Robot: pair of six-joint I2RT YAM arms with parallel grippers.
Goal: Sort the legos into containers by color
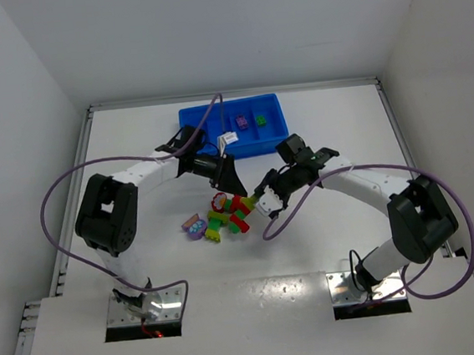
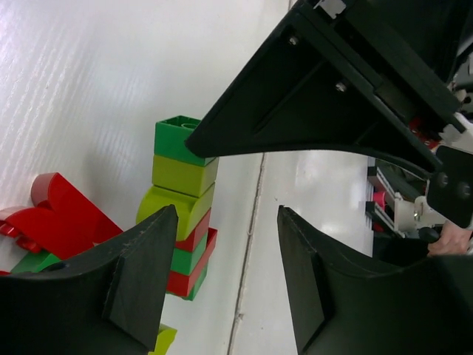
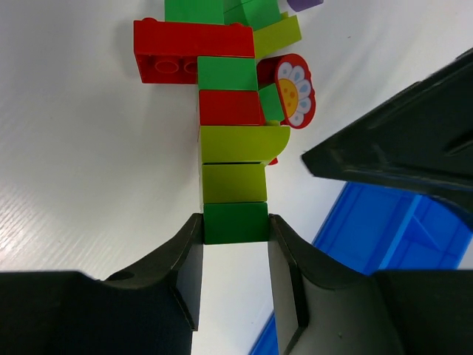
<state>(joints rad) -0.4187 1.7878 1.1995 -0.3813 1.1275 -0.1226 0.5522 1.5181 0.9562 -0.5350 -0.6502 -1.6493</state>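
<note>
The sorting is barely begun. In the top view the blue tray (image 1: 202,122) at the far side of the table (image 1: 340,117) holds only a purple brick (image 1: 238,124) and a green one (image 1: 259,121), lying side by side but apart, apparently in separate compartments, though the dividers are too faint from there to be sure. All the other legos (image 1: 228,216) sit in a loose heap on the table between the two arms, near the tray but outside it, with a purple piece (image 1: 195,226) just to its left. Nearly the whole job is left, and much of it means pulling joined bricks apart first.

The right gripper (image 3: 235,231) is closed tight on the end brick (image 3: 235,220) of a stack (image 3: 233,148), a dark green block squeezed between both fingers. Past it the stack runs through two yellow-green blocks, one with a curved edge, then red, green and a long red brick (image 3: 185,50) with round studs showing. A round red piece printed with a white flower (image 3: 295,90) leans against the side.

The left gripper (image 2: 225,274) stands partly open with nothing in it; the stack lies just beside its left finger (image 2: 140,274), not between the two.

The bricks are glossy hard plastic with sharp corners; the table is matt white with a fine ribbed grain.
</note>
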